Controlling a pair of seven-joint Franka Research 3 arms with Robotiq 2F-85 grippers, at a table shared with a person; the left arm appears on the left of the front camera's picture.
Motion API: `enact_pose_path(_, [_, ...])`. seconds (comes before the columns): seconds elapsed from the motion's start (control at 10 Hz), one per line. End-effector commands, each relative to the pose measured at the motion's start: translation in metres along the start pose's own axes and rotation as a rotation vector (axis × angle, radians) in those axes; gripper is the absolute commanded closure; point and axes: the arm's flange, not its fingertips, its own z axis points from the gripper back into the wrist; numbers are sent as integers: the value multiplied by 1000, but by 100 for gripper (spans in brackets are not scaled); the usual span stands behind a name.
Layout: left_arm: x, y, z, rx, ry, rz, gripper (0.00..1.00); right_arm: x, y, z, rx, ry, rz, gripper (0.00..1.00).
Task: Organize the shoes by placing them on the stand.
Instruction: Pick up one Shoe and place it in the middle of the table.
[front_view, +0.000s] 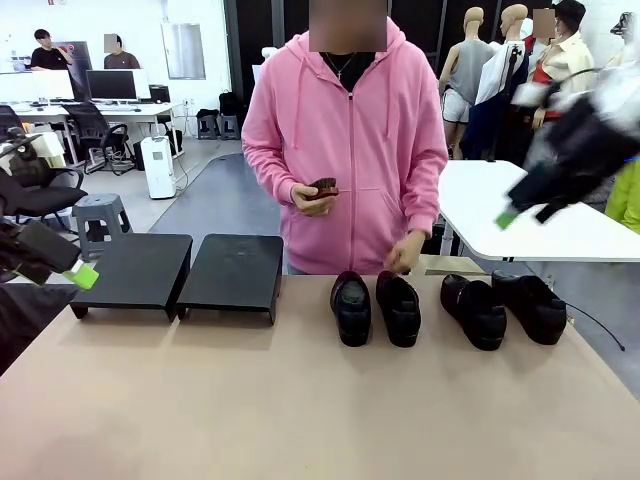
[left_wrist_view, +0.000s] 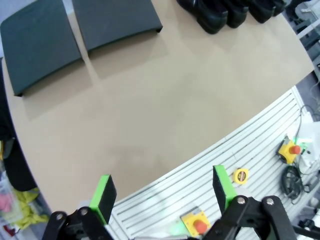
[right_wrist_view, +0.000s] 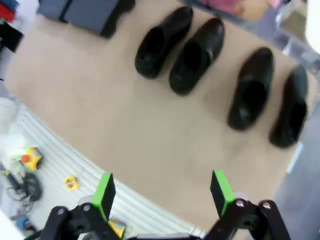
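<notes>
Several black glossy shoes (front_view: 351, 307) stand in a row on the tan table, right of centre, heels toward me; they lie under my right gripper (right_wrist_view: 162, 192) in its wrist view (right_wrist_view: 197, 55). The stand (front_view: 135, 268) is a pair of low black sloped platforms at the far left, both bare, also seen from above (left_wrist_view: 115, 20). My left gripper (front_view: 70, 265) hovers open at the table's left edge, beside the stand, high over the table's near edge (left_wrist_view: 164, 189). My right gripper (front_view: 528, 213) is raised and blurred at the upper right, open, nothing in it.
A person in a pink hoodie (front_view: 345, 140) stands at the far side, one hand holding a small dark-red object (front_view: 322, 188), the other hand (front_view: 405, 252) just behind the shoes. A white table (front_view: 540, 220) stands behind on the right. The table's near half (front_view: 300, 410) is bare.
</notes>
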Motion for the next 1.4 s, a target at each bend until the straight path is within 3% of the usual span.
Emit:
enact_pose_path(0.0, [0, 0, -1, -17, -13, 3, 0, 90, -3, -64, -78, 48, -47, 0])
enact_pose_path(0.2, [0, 0, -1, -17, -13, 3, 0, 161, 32, -150, -106, 100, -107, 0])
enact_pose_path(0.4, [0, 0, -1, -17, -13, 3, 0, 189, 51, -205, -119, 114, -165, 0])
enact_pose_path(0.5, [0, 0, -1, -17, -13, 3, 0, 180, 51, -204, -188, 104, -201, 0])
enact_pose_path(0.6, [0, 0, -1, -17, -13, 3, 0, 166, 43, -210, -74, 101, -128, 0])
enact_pose_path(0.8, [0, 0, -1, -17, -13, 3, 0, 166, 43, -210, -74, 101, -128, 0])
enact_pose_path(0.9, [0, 0, -1, -17, -13, 3, 0, 178, 48, -221, -105, 101, -157, 0])
enact_pose_path(1.0, [0, 0, -1, -17, -13, 3, 0, 185, 40, -251, -145, 179, -252, 0])
enact_pose_path(1.3, [0, 0, -1, -17, -13, 3, 0, 183, 31, -309, -171, 266, -374, 0])
